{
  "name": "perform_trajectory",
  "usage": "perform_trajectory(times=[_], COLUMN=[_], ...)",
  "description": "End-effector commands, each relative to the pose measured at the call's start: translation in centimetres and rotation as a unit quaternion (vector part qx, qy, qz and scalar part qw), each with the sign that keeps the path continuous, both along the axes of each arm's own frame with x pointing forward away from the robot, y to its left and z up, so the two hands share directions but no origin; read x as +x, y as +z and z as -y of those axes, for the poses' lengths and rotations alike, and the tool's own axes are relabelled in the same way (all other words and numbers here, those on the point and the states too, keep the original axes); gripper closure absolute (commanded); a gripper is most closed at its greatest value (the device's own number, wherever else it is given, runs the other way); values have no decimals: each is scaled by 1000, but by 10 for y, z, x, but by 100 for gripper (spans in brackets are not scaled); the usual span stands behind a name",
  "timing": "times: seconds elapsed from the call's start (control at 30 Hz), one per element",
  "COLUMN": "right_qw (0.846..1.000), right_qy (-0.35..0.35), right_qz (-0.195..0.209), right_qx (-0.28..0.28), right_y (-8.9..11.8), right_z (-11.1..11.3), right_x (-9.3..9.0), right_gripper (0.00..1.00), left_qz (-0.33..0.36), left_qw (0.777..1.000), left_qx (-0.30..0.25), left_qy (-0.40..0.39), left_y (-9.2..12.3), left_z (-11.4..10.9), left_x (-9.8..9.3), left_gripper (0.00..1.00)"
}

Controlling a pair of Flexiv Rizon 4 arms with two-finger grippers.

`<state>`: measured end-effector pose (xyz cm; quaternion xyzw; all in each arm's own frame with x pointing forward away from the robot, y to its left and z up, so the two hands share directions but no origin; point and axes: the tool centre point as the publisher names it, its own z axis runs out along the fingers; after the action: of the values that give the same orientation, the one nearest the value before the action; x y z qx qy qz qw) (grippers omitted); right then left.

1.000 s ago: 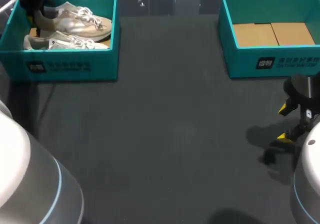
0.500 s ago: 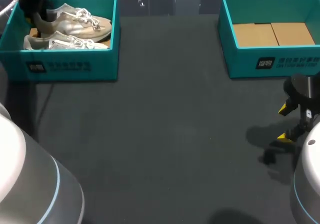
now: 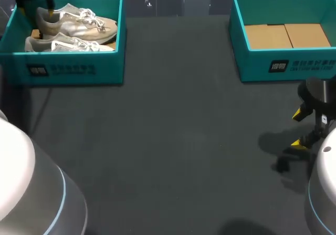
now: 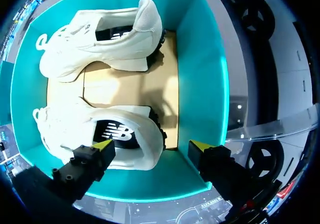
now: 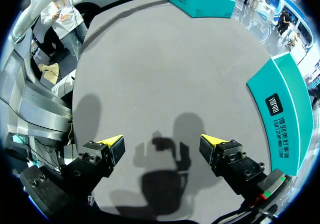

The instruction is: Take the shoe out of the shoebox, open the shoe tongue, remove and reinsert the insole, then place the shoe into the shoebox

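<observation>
Print on the left shoebox [image 3: 107, 61], at the table's far left corner: a left label [image 3: 62, 70] runs dark along the front wall, an emblem and a line of characters, too small to make out. Over to the far right corner, the right shoebox [image 3: 252, 69] has a matching right label [image 3: 302, 65]. It shows larger from the right wrist, as brand print. Inside the left box, the first shoe [image 4: 65, 129] shows a white logo [image 4: 116, 132] on black, and the second shoe [image 4: 85, 48] shows a smaller logo [image 4: 118, 35].
</observation>
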<state>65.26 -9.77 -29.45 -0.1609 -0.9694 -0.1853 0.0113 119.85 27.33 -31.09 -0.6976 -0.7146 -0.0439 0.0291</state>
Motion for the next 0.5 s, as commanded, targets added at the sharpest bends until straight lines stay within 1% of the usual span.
perform_trajectory(times=[0.03, 0.2, 0.23, 0.3, 0.5], right_qw=[1000, 1000, 1000, 1000, 1000], right_qy=[-1, -1, -1, -1, -1], right_qz=[1, 1, 1, 1, 1], right_qx=[-1, -1, -1, -1, -1], right_y=[0, 0, 0, 0, 0], right_z=[0, 0, 0, 0, 0], right_x=[-2, -2, -2, -2, -2], right_gripper=[0, 0, 0, 0, 0], left_qz=[20, 15, 15, -1, -1], left_qw=[1000, 1000, 1000, 1000, 1000], left_qx=[-1, -11, -11, -19, -19], left_qy=[-7, -11, -11, -9, -9], left_y=[35, 52, 56, 57, 57], left_z=[6, 9, 9, 9, 9], left_x=[-43, -74, -83, -94, -94], left_gripper=[0, 0, 0, 0, 0])
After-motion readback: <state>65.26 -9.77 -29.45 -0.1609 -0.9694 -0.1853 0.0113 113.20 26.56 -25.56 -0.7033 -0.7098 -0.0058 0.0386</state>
